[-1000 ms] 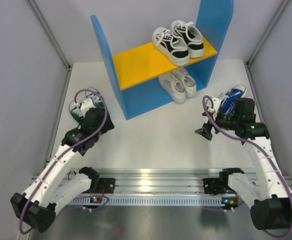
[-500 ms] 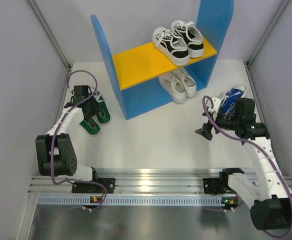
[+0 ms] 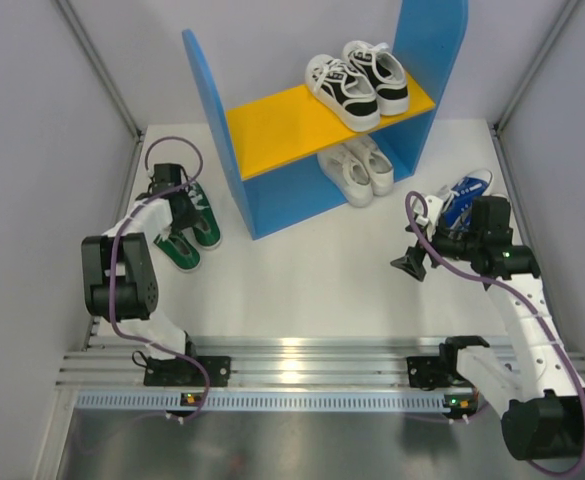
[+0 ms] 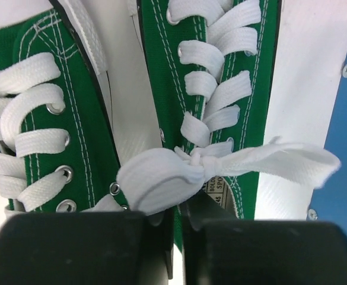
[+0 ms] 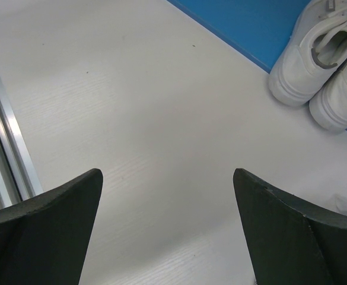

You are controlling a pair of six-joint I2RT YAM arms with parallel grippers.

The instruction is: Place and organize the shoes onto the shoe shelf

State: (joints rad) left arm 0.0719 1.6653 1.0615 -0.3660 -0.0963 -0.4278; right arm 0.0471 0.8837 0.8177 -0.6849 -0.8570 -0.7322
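A pair of green shoes (image 3: 190,238) with white laces lies side by side on the table, left of the shoe shelf (image 3: 272,125). My left gripper (image 3: 177,208) is down on their laces. In the left wrist view its jaws (image 4: 182,221) are shut, pinching a white shoelace. White shoes (image 3: 357,168) sit under the orange board on the shelf's floor level, also seen as white shoes (image 5: 321,65). Blue shoes (image 3: 464,198) lie at the right, behind my right gripper (image 3: 412,262), which hangs open and empty (image 5: 167,172) above bare table.
A black-and-white pair (image 3: 357,80) occupies the right half of the orange board. The shelf's blue left panel (image 3: 217,130) stands close to the green shoes. Grey walls and metal posts enclose the table; an aluminium rail (image 3: 302,375) runs along the near edge.
The left arm has stretched out over the green shoes and its jaws have gone from open to shut on them. The right arm has not moved.
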